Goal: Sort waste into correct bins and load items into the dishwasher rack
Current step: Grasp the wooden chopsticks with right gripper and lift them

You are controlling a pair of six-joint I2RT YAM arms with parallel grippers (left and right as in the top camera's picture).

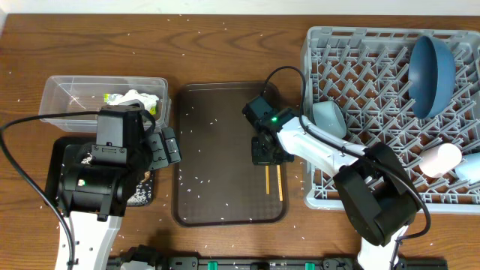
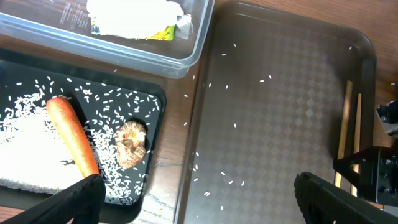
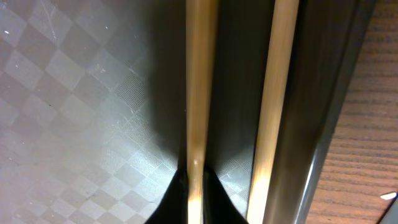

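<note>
The right fingers [image 1: 268,156] were seen down on the dark brown serving tray [image 1: 214,172], near its 3 o'clock edge, clamped fully together on one of the wooden chopsticks [image 1: 274,182]. In the right wrist view the tips were pinched on the left stick, while the other stick was seen lying free just beside it, along the tray's raised rim. Both sticks were laid parallel, running from 12 to 6 o'clock.

The left fingers [image 1: 166,146] were held spread as wide as they go, with nothing between them, at about 9 o'clock of the serving tray, by the black tray [image 2: 155,99].

In the black tray an orange carrot [image 2: 71,137] was found, with a brown food chunk [image 2: 130,143] near it at its 3 o'clock and white rice [image 2: 25,149] spread around both. At 12 o'clock of the black tray the clear tub [image 1: 67,94] was placed, with the crumpled napkin [image 1: 139,97] and the yellow wrapper [image 1: 112,97] inside. Loose grains were scattered over the serving tray and the worktop [image 1: 225,45].

The 3 o'clock side of the worktop was taken up by the grey dishwasher rack [image 1: 375,52]. Within it the blue plate [image 1: 431,75] was stood on edge toward 1 o'clock and the light blue cup [image 1: 330,118] was set at the 9 o'clock edge. The pinkish-white cup [image 1: 441,160] was laid toward 4 o'clock, with the small white bowl [image 1: 471,166] just beside it, cut by the frame edge
</note>
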